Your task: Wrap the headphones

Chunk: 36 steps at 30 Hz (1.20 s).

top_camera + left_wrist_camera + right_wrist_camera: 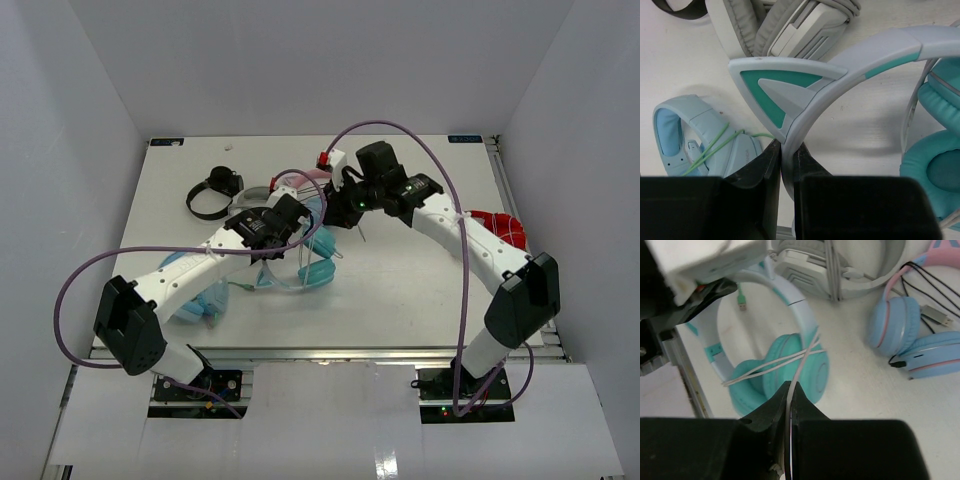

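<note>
Turquoise cushioning and glossy white plastic make up the cat-eared over-ear headphones [314, 270], which lie near the middle of the white table [400, 300], between the two arms. They look light, and the curved headband [850, 65] seems stiff enough to serve as a handle. The left gripper [787, 155] is pressed together on its smooth edge, just beside a triangular teal-and-white cat ear [775, 90]. That plastic is probably slippery, so a hold close to the ear's base should resist sliding. The thin white cable [765, 371] looks limp and easy to kink. A few turns of it cross the soft ear cups [805, 360], and the right gripper [790, 390] pinches the free run. Gentle tension seems wise, since a hard pull could drag the cups or strain the cord's root. Close by lie a grey-white padded pair [790, 25], a matte light-blue pair [685, 135] with a green cord [715, 145], and a blue pair with a pink band [910, 340].
</note>
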Each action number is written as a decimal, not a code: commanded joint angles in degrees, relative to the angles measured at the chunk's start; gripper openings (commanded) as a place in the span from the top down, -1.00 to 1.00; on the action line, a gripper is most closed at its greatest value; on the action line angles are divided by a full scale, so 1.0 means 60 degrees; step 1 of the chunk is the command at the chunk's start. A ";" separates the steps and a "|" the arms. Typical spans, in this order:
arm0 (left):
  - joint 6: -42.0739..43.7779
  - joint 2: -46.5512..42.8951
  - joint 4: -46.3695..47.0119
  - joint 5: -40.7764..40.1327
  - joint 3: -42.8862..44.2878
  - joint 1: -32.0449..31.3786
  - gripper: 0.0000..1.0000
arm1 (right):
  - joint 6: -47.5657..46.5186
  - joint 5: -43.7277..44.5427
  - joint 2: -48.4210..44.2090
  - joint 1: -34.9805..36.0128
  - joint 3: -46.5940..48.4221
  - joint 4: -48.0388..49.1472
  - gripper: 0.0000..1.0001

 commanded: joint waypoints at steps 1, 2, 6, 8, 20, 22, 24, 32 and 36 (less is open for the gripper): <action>-0.1108 0.0128 -0.0352 -0.0538 0.0697 0.0359 1.00 | 0.0979 0.0205 -0.1027 0.0594 -0.1253 0.1501 0.85; -0.1234 0.0157 -0.0337 -0.0501 0.0727 0.0448 1.00 | 0.1210 0.0325 -0.1110 0.0758 -0.1595 0.1792 0.85; -0.1603 0.0132 -0.0274 -0.0530 0.0855 0.0547 1.00 | 0.1843 0.0873 -0.1389 0.1476 -0.2555 0.2790 0.85; -0.1776 0.0049 -0.0270 -0.0574 0.0902 0.0608 1.00 | 0.2068 0.1198 -0.1422 0.1820 -0.2870 0.3146 0.85; -0.2298 -0.0440 -0.0312 -0.0589 0.0873 0.0721 1.00 | 0.3067 0.3006 -0.1604 0.3003 -0.4253 0.4407 0.85; -0.2396 -0.0566 -0.0284 -0.0557 0.0838 0.0730 1.00 | 0.3205 0.3336 -0.1595 0.3178 -0.4392 0.4509 0.85; -0.2432 -0.0690 -0.0192 -0.0434 0.0781 0.0745 1.00 | 0.3348 0.3662 -0.1633 0.3230 -0.4501 0.4604 0.85; -0.2563 -0.1418 0.0332 0.0272 0.0542 0.0869 1.00 | 0.3617 0.5177 -0.1887 0.3498 -0.4681 0.4824 0.85; -0.2695 -0.1832 0.0649 0.0700 0.0327 0.0913 1.00 | 0.3629 0.5639 -0.2079 0.3626 -0.4861 0.5322 0.85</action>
